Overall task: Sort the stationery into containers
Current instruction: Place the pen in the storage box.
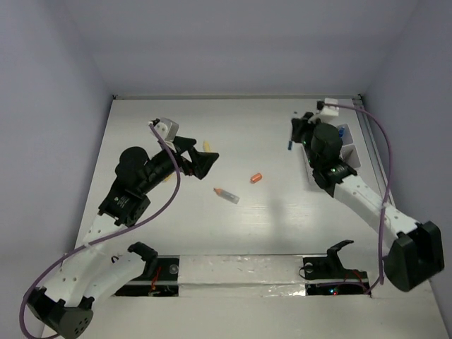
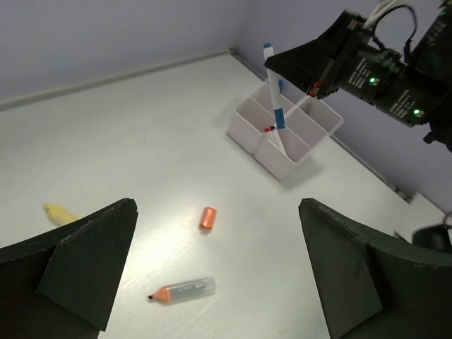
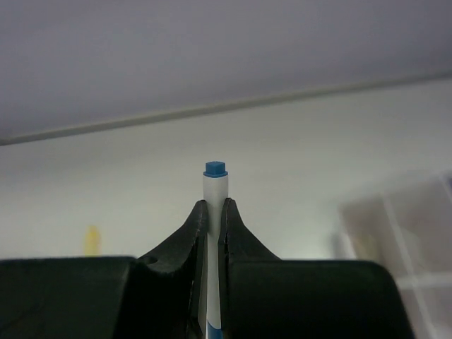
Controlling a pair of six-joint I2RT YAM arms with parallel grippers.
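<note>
A white table (image 1: 282, 233) is seen from above, with two robot arms mounted at its near edge. The right gripper (image 3: 215, 212) is raised at the far right of the table, beside the white organizer box (image 2: 258, 148). Its jaws are pressed tight on a blue-tipped pen (image 3: 215, 185), which is held upright with its blue end at the top. In the left wrist view, the pen's lower end is seen against the box's near compartments. Whether it is inside a compartment or only above one cannot be told. A thin item with a red mark is seen lying slanted in the box.

The left gripper (image 1: 203, 154) is held over the far left part of the table. Its jaws are spread wide and nothing is gripped between them. A cream stick (image 2: 60, 213) is seen lying on the table just beside this gripper.

Two more items are left loose near the middle of the table. An orange cap (image 1: 256, 178) is found well apart from the box. An orange-tipped marker (image 1: 227, 195) is laid flat nearby, closer to the left arm.
</note>
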